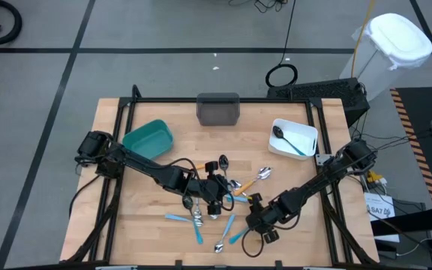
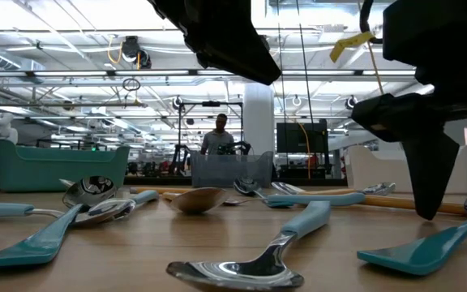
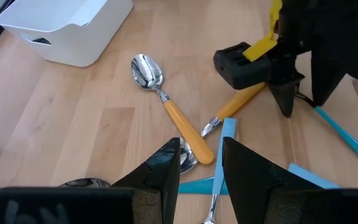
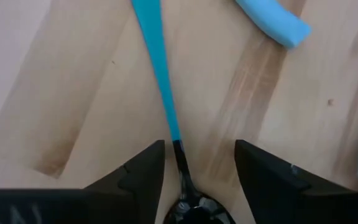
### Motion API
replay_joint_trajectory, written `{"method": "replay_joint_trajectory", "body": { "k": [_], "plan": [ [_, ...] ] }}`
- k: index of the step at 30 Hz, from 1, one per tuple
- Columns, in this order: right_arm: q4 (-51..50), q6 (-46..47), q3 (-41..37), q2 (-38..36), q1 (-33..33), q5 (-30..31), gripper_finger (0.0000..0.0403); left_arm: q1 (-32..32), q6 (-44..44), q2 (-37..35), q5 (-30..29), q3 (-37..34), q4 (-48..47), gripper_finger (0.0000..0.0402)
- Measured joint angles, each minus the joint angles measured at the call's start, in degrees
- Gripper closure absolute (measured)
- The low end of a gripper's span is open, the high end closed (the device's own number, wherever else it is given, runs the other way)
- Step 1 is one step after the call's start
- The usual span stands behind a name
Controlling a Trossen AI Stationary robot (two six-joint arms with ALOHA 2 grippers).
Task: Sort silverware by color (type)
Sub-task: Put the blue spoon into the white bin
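Silverware lies scattered on the wooden table's middle: blue-handled pieces (image 1: 178, 218), silver spoons (image 1: 220, 246) and an orange-handled spoon (image 3: 166, 106). My left gripper (image 1: 214, 204) hovers open over the pile; the orange handle's end and a blue handle (image 3: 216, 180) show below the gap between its fingers (image 3: 201, 149). My right gripper (image 1: 252, 219) points steeply down near the table's near edge, open. Its fingers (image 4: 197, 149) stand on either side of the dark neck of a black-headed spoon with a thin blue handle (image 4: 163, 87), which lies flat on the wood.
A teal bin (image 1: 148, 139) stands at the far left, a grey bin (image 1: 218, 109) at the far middle, and a white bin (image 1: 306, 133) at the far right holds a black-headed, blue-handled spoon (image 1: 287, 139). A person (image 2: 220, 134) stands in the room beyond.
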Motion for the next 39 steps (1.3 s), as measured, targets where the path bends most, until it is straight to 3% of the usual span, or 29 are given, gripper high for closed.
{"method": "replay_joint_trajectory", "body": {
  "k": [6, 18, 34, 39],
  "plan": [
    [-1.1, 0.0, 0.0, 0.0, -0.2, -0.2, 0.0264, 0.0, 0.0, 0.0, 0.0, 0.0, 0.0, 0.0282],
    [-2.6, -0.6, 0.0, -0.1, -1.4, -2.7, 0.0391, 0.0, 0.0, 0.0, 0.0, 0.0, 0.6, 0.0282],
    [-2.8, -3.7, 0.0, -0.1, -2.1, -2.9, 0.0397, 0.0, 0.0, 0.0, 0.0, 0.0, 0.5, 0.0282],
    [-6.9, -3.7, 2.6, 0.2, -2.1, -2.8, 0.0397, 0.0, 0.0, 0.0, 0.0, 0.0, 0.5, 0.0282]
  ]
}}
